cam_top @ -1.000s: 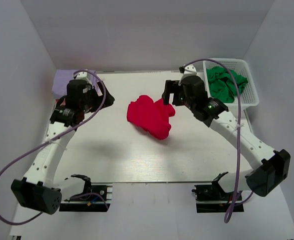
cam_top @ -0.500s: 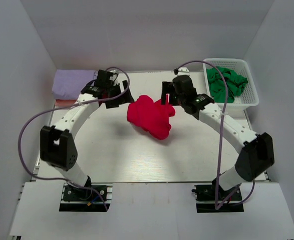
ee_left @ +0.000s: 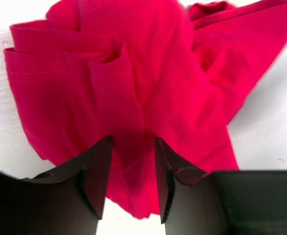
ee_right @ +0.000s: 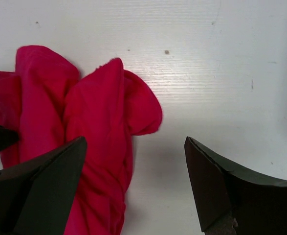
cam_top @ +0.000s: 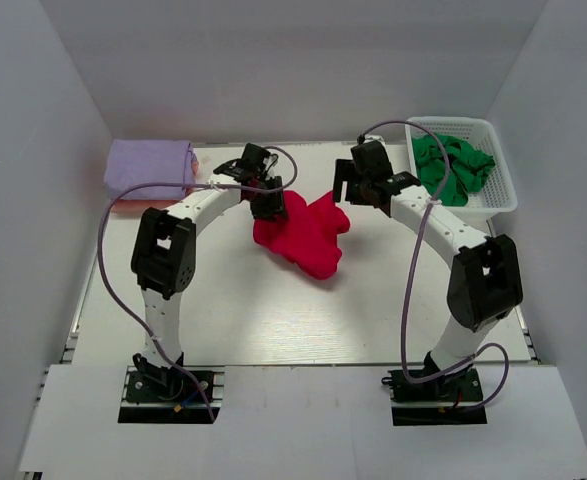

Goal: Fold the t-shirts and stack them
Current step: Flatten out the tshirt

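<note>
White tabletop (cam_top: pixel 223 300) fills the walled booth, and the red t-shirt (cam_top: pixel 308 235) lies crumpled toward its far middle. The left gripper (ee_left: pixel 132 147) is pushed into the shirt's left side, its fingers half closed around a raised fold. Cloth fills the gap, so a true pinch cannot be told. The right gripper (ee_right: pixel 133 147) hangs spread wide and empty at the shirt's right edge. At far left the lavender t-shirt (cam_top: pixel 148 165) sits folded, with only a sliver of the peach-orange t-shirt (cam_top: pixel 123 206) showing beneath. The green t-shirt (cam_top: pixel 451 168) is bunched in the white basket (cam_top: pixel 503 200).
</note>
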### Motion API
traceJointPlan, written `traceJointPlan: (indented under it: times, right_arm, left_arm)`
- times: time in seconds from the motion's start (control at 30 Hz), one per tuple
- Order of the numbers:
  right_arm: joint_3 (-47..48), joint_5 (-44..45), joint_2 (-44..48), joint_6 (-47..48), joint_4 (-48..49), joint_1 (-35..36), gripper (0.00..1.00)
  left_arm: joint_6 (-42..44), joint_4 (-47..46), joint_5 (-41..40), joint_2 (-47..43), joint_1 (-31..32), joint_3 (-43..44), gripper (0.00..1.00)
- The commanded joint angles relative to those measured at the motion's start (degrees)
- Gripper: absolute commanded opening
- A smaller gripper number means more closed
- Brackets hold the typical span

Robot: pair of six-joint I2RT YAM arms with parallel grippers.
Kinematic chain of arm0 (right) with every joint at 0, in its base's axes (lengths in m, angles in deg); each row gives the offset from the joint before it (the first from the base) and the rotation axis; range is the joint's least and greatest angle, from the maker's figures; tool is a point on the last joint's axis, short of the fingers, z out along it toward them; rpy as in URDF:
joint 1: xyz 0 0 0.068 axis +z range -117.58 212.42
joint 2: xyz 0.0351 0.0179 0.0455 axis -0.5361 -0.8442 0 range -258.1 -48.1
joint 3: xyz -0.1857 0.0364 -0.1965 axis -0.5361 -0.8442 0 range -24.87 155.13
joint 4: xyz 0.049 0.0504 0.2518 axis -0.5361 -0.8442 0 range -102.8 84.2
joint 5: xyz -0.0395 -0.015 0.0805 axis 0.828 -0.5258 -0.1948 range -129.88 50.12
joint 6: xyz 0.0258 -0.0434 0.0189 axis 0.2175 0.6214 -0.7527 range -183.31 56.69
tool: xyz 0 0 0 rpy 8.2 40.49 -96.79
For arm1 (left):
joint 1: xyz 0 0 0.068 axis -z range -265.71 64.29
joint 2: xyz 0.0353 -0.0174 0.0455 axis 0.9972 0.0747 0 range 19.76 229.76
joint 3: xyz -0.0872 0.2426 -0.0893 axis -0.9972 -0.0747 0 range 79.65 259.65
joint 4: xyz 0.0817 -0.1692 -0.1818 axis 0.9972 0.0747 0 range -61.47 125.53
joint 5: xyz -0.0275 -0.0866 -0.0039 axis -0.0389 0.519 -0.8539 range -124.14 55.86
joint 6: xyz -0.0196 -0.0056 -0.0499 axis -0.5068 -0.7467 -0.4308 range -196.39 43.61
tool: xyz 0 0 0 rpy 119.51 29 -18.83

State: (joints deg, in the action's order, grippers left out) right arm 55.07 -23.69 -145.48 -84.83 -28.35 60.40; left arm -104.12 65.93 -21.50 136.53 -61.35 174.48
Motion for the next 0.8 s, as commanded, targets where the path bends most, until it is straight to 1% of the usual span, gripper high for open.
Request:
traceJointPlan:
  times: [0.0, 0.03, 0.07, 0.13, 0.17, 0.23, 0.27, 0.3, 0.33, 0.37, 0.47, 0.5, 0.57, 0.6, 0.63, 0.67, 0.7, 0.77]
  right_arm:
    - [4.95, -5.45, -2.54, -0.19, 1.63, -1.18, 0.86]
    - [7.57, -6.25, -3.16, -0.36, 1.71, -1.27, 0.85]
    - [10.47, -7.82, -6.73, -0.71, 0.41, -1.44, 0.85]
    - [12.24, -9.23, -9.22, -0.98, 0.13, -1.27, 0.83]
    - [13.91, -10.81, -10.45, -1.16, 0.05, -1.27, 0.80]
    - [16.47, -11.88, -14.13, -1.16, -1.18, -1.36, 0.79]
    - [17.34, -12.23, -14.85, -1.68, -1.27, -1.36, 0.79]
    - [19.27, -12.67, -16.77, -1.95, -1.79, -1.36, 0.79]
    - [19.81, -12.76, -18.53, -2.12, -2.32, -1.44, 0.77]
    - [20.34, -12.58, -20.11, -2.82, -3.11, -1.36, 0.76]
    - [21.23, -7.15, -22.66, -5.63, -5.40, -1.44, 0.76]
    - [20.52, -6.96, -22.76, -6.16, -5.40, -1.62, 0.76]
    - [18.85, -8.01, -22.94, -5.82, -2.86, -1.71, 0.72]
    - [18.67, -9.32, -22.85, -5.90, -2.51, -1.80, 0.62]
    - [18.15, -11.16, -23.02, -5.82, -1.81, -1.71, 0.55]
    - [17.97, -11.78, -22.68, -5.90, -0.23, -1.53, 0.41]
    - [17.45, -12.49, -21.89, -6.34, 0.39, -1.53, 0.34]
    - [14.64, -14.86, -20.23, -6.34, 6.17, -1.71, 0.21]
  left_arm:
    - [1.88, 1.53, -0.87, -0.15, 0.07, 3.08, 0.49]
    - [2.41, 1.53, -0.87, -0.14, 0.07, 3.08, 0.49]
    - [3.20, 1.53, -0.34, 0.64, 0.07, 3.08, 0.49]
    - [3.81, 1.53, -0.34, 0.65, 0.60, 3.08, 0.49]
    - [3.82, 1.53, -0.34, 1.43, 0.60, 3.08, 0.34]
    - [3.82, 2.32, -1.04, 1.96, 0.60, 3.08, 0.20]
    - [3.30, 2.32, -1.74, 1.97, 0.60, 3.08, 0.05]
    - [3.29, 2.32, -1.75, 1.45, 0.60, 3.08, 0.00]
    - [3.29, 2.32, -1.75, 0.40, 0.60, 2.47, 0.00]
    - [3.29, 0.23, -1.75, -0.31, 0.60, 1.34, 0.00]
    - [3.29, -3.64, -2.45, -3.91, 0.60, -1.82, 0.00]
    - [3.29, -4.62, -2.45, -4.79, 0.60, -2.71, 0.00]
    - [2.68, -6.20, -2.98, -7.16, 0.60, -4.81, 0.00]
    - [2.68, -6.21, -3.67, -7.78, 0.60, -4.83, 0.00]
    - [2.68, -6.90, -4.38, -8.48, 0.60, -5.61, 0.00]
    - [2.68, -6.91, -4.38, -10.06, 0.60, -6.49, 0.00]
    - [2.68, -7.43, -5.25, -11.03, 0.60, -6.50, 0.00]
    - [2.68, -8.48, -6.40, -13.31, 0.60, -8.86, 0.00]
